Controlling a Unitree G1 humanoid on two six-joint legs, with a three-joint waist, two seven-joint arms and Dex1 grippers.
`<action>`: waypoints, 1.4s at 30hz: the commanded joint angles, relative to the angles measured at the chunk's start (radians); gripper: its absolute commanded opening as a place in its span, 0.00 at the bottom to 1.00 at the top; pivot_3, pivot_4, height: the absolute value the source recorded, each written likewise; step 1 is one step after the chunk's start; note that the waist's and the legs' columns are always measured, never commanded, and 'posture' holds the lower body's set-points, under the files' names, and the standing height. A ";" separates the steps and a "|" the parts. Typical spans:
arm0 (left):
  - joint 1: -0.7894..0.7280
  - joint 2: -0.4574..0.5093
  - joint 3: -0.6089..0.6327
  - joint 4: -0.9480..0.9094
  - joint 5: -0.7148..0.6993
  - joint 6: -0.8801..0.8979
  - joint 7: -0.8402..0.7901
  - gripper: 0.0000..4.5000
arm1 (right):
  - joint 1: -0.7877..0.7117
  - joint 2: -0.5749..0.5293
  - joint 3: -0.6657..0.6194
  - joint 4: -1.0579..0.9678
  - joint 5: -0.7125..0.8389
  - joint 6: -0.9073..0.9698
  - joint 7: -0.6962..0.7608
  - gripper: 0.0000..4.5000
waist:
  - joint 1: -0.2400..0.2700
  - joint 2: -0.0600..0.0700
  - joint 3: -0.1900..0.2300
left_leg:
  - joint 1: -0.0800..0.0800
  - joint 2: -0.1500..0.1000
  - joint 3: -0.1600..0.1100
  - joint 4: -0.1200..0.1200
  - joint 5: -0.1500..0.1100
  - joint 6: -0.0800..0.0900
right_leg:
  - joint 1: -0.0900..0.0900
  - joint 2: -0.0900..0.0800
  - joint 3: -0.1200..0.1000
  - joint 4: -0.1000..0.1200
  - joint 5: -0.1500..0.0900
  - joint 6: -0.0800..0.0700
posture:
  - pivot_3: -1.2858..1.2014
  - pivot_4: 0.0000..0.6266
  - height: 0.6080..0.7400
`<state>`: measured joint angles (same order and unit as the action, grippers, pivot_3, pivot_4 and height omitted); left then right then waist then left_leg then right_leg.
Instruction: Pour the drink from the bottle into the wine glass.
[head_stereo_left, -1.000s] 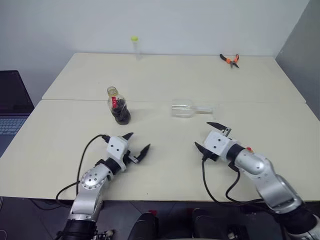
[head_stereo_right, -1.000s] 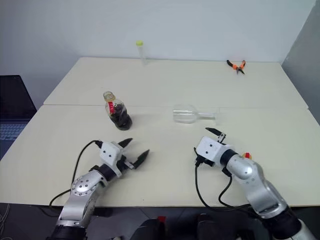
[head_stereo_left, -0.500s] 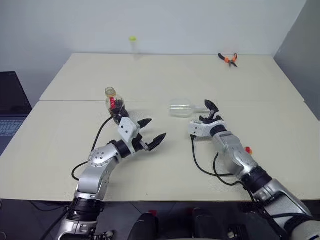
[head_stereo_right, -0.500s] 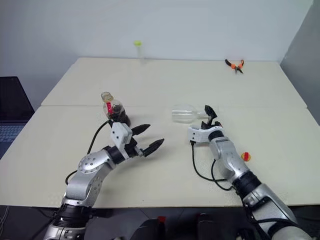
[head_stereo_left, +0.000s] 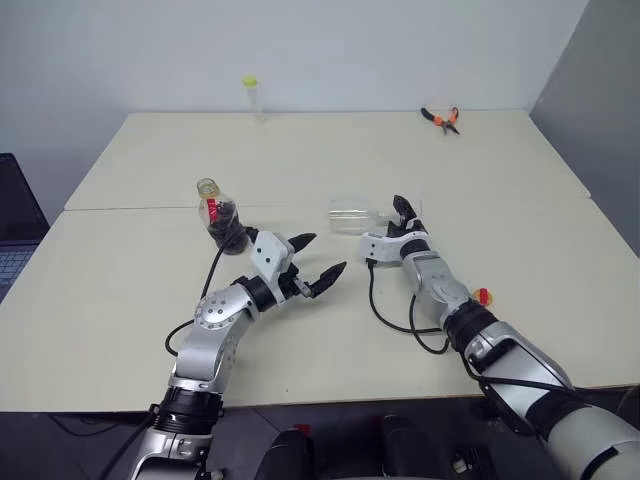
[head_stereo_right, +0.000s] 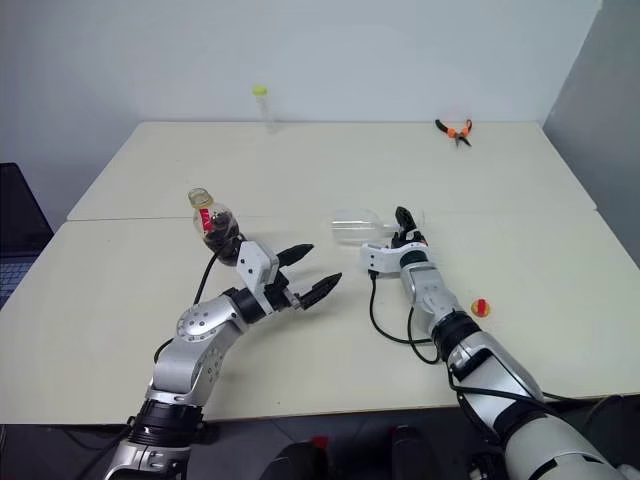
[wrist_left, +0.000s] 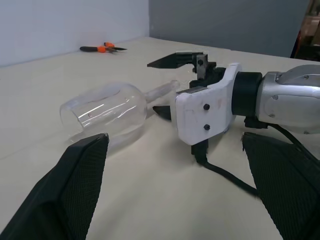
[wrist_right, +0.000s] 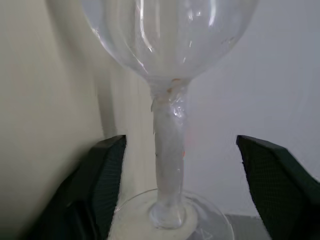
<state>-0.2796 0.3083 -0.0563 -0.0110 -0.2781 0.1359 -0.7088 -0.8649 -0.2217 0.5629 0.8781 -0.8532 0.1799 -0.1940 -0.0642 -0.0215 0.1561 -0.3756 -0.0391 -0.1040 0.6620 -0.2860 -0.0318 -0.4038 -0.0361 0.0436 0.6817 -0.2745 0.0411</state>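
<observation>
Right wrist view: stem of wine glass (wrist_right: 169, 150) runs up betw. the two fingers (wrist_right: 102, 175) of R claw, one each side, gaps visible both sides; not clamped.
R claw (head_stereo_left: 400, 216): jaws apart, straddling stem, nothing gripped yet. Sits at stem end of glass, bowl beyond its tips.
Wine glass, pose (head_stereo_left: 362, 214): lying on its side on bench (head_stereo_left: 520, 200), mid-bench. Long axis runs side to side: bowl mouth toward robot's left, stem + foot toward robot's right. Looks empty.
Key relation: R claw crosses the stem at roughly a right angle, just past the bowl; stem lies level, so a close here should catch it. Judgement: glass then needs standing upright before any pour.
L claw (head_stereo_left: 312, 264): wide open, empty, hovering over bench betw. bottle and glass, tips pointing toward glass. In left wrist view bowl (wrist_left: 107, 112) lies just ahead of its fingers.
Nearer arm: R for glass (already on it); L for bottle.
Bottle (head_stereo_left: 220, 212): upright, behind and to left of L claw, apart from it. Dark drink (head_stereo_left: 228, 225) in lower body, red strip at neck. Cap state: can't tell.
Small red-yellow item (head_stereo_left: 482, 296): on bench beside R forearm.
Pliers (head_stereo_left: 441, 117): far right back, orange handles.
Tube w. yellow-green cap (head_stereo_left: 252, 97): far back edge, upright.
Risk: thin stem could slip or roll as jaws close.
</observation>
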 joint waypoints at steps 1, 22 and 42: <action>-0.014 -0.007 0.002 -0.008 -0.001 -0.022 0.004 1.00 | -0.017 0.005 -0.015 0.067 0.030 -0.012 0.002 0.54 | 0.000 0.000 0.000 | 0.000 0.000 0.000 0.000 0.000 0.000 | 0.000 0.000 0.000 0.000 0.000 0.000 | 0.52 0.24 1.00; 0.084 0.065 0.078 -0.079 -0.032 -0.018 0.009 1.00 | 0.366 -0.138 -0.280 -0.890 0.260 0.111 0.342 0.03 | 0.014 0.003 0.000 | -0.008 0.000 -0.001 0.000 -0.001 0.001 | -0.006 -0.002 -0.001 -0.001 0.000 0.000 | 0.52 0.24 1.00; 0.066 0.227 0.142 -0.213 -0.224 0.166 -0.148 1.00 | 0.591 0.215 -0.408 -0.771 0.913 -0.260 0.588 0.03 | 0.020 0.005 0.001 | -0.005 0.000 -0.003 0.000 -0.002 0.004 | -0.002 -0.002 -0.003 -0.002 0.000 0.000 | 0.52 0.24 1.00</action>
<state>-0.1990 0.5221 0.0578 -0.1716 -0.4729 0.2965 -0.8453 -0.2425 -0.0165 0.1742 0.1053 0.0338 -0.0016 0.3824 -0.0445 -0.0163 0.1575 -0.3804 -0.0395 -0.1074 0.6620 -0.2881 -0.0285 -0.4063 -0.0378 0.0408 0.6799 -0.2748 0.0414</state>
